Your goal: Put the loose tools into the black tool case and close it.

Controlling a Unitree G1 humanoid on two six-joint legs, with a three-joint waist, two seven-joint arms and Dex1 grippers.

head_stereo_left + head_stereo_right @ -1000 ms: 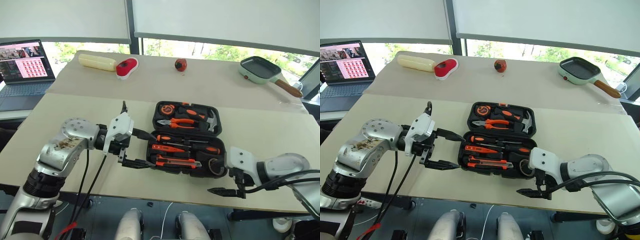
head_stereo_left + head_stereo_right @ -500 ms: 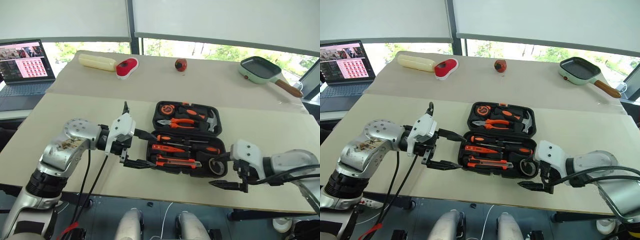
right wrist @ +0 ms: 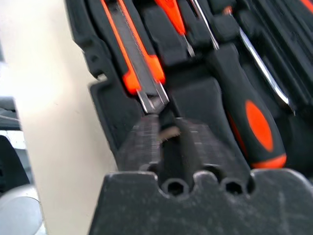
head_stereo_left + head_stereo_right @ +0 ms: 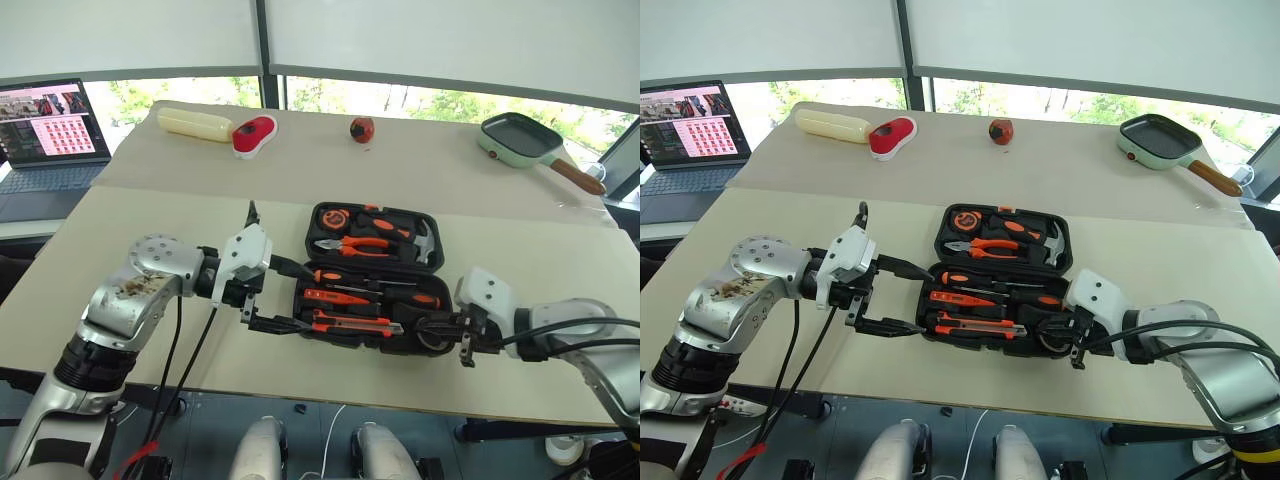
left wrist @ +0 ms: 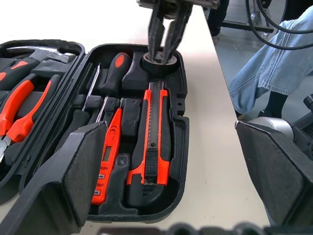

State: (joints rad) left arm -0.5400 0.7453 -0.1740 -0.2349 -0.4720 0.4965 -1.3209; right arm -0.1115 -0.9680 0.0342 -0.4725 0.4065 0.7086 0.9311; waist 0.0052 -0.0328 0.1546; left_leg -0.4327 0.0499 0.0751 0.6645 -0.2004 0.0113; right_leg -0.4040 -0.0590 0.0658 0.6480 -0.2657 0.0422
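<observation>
The black tool case point(image 4: 437, 281) lies open mid-table, orange-and-black tools seated in its moulded slots. In the left wrist view the near half holds the utility knife point(image 5: 154, 137), the slim orange tester screwdriver point(image 5: 108, 152), two screwdrivers point(image 5: 115, 66) and the dark tape roll point(image 5: 159, 61). My left gripper point(image 4: 293, 297) stands open, its fingers straddling the case's left end. At the right end my right gripper point(image 5: 164, 46) is shut, its tips down on the tape roll. Whether it grips the roll I cannot tell.
Across the far table lie a green frying pan point(image 4: 520, 138), a red-and-white shoe, a pale yellow cylinder point(image 4: 195, 123) and a small red object point(image 4: 361, 128). A laptop point(image 4: 50, 125) sits far left. A person's jeans point(image 5: 274, 63) show beside the table edge.
My right gripper came in from the table's front edge to the case's right end and shut over the tape roll. The left gripper stayed open in place.
</observation>
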